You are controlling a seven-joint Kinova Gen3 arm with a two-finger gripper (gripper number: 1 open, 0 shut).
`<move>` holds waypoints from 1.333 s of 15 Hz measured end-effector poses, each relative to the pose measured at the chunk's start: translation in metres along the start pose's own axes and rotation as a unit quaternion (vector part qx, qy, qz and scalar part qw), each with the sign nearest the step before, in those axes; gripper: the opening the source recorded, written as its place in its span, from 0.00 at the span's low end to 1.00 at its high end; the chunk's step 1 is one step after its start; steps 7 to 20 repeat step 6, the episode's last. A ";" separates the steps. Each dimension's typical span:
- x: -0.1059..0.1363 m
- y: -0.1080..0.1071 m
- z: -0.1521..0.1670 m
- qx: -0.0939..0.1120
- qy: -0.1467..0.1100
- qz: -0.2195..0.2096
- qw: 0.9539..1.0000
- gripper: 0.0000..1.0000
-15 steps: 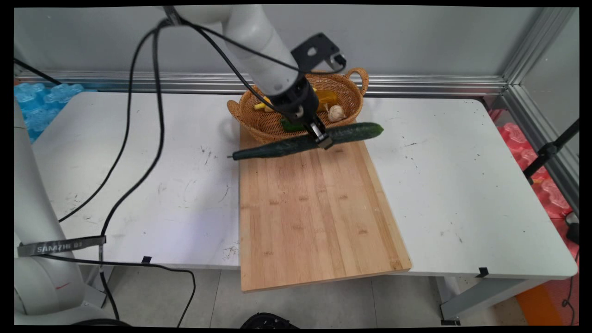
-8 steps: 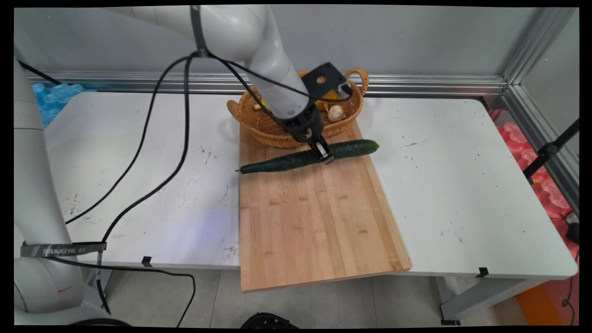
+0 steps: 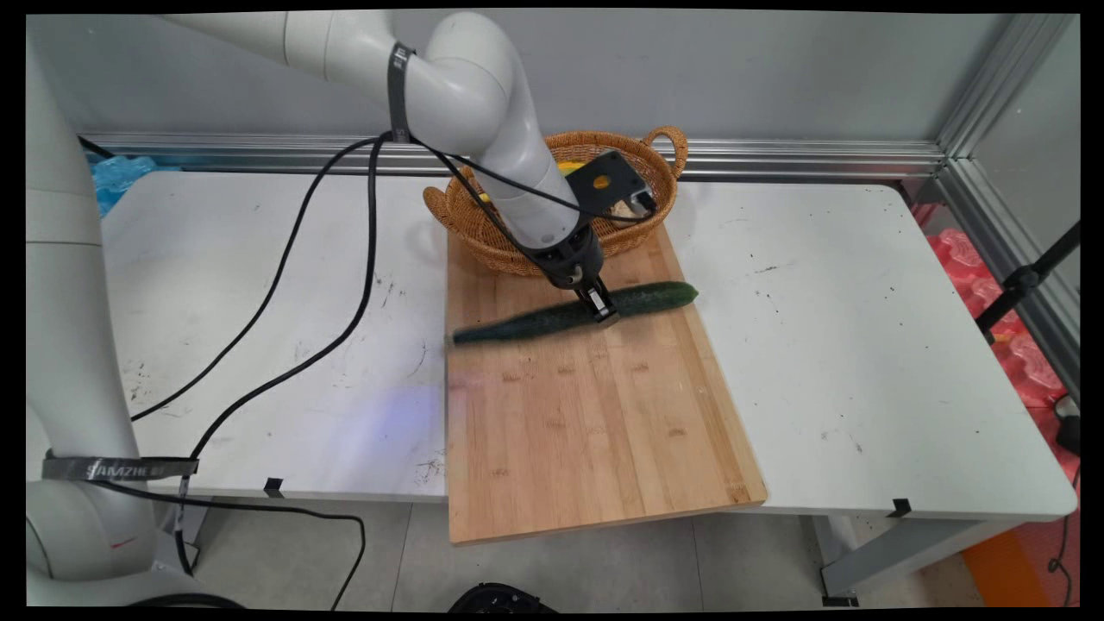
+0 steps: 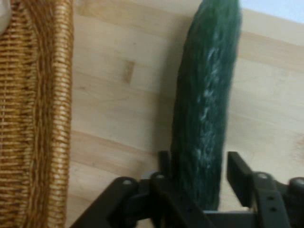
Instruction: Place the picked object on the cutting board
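A long dark green cucumber hangs crosswise just above the far part of a bamboo cutting board. My gripper is shut on the cucumber a little right of its middle. In the hand view the cucumber runs up from between my fingers, over the board's wood. A woven wicker basket stands just behind the gripper; its wall fills the left of the hand view.
The basket holds a yellow item and other things mostly hidden by the arm. Black cables hang from the arm over the table's left half. The white table lies on both sides of the board.
The gripper has carried the cucumber straight down to just over the board. The left tip has swung slightly rightward.
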 end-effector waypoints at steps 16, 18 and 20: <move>-0.001 0.001 0.001 -0.006 0.012 0.012 1.000 1.00; -0.001 0.001 0.001 -0.006 0.012 0.012 1.000 1.00; -0.001 0.001 0.001 -0.006 0.012 0.012 1.000 1.00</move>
